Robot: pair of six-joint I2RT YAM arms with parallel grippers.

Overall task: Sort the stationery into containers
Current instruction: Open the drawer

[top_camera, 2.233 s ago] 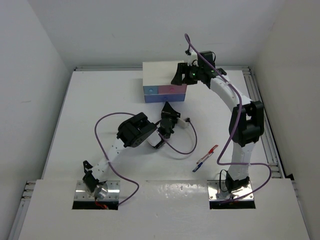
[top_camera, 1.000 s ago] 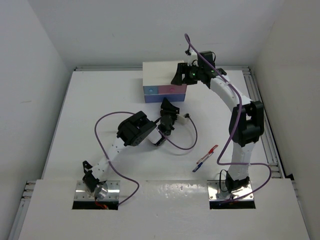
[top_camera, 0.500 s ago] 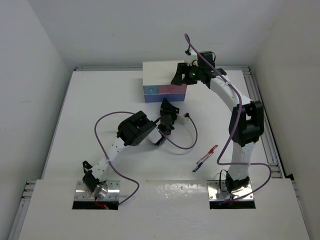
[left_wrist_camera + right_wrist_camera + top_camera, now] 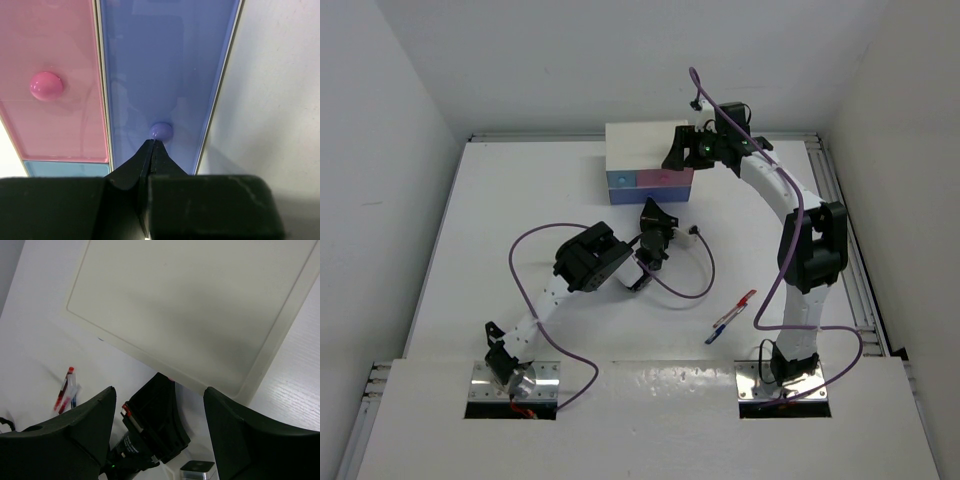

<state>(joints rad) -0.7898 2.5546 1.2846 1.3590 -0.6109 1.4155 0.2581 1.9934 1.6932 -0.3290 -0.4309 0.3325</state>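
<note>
The white cabinet [image 4: 645,148] stands at the back of the table. Its light-blue drawer [image 4: 619,182] and pink drawer [image 4: 666,180] face me. In the left wrist view I see the pink drawer [image 4: 50,120] with its knob, the periwinkle drawer [image 4: 167,60] and a strip of the light-blue drawer [image 4: 65,168]. All three drawers are closed. My left gripper [image 4: 152,143] is shut and empty, its tips just at the periwinkle knob [image 4: 161,131]. My right gripper [image 4: 677,152] is open and empty over the cabinet's right top edge [image 4: 190,305]. A red pen [image 4: 742,303] and a blue pen [image 4: 718,328] lie together on the table.
The purple cable [image 4: 530,240] of the left arm loops over the table in front of the cabinet. The right arm [image 4: 810,250] stands along the right side. The pens also show in the right wrist view [image 4: 65,389], beyond the left gripper [image 4: 155,415].
My left gripper has moved a little toward the cabinet front and now holds still. The right arm and the pens have not moved.
</note>
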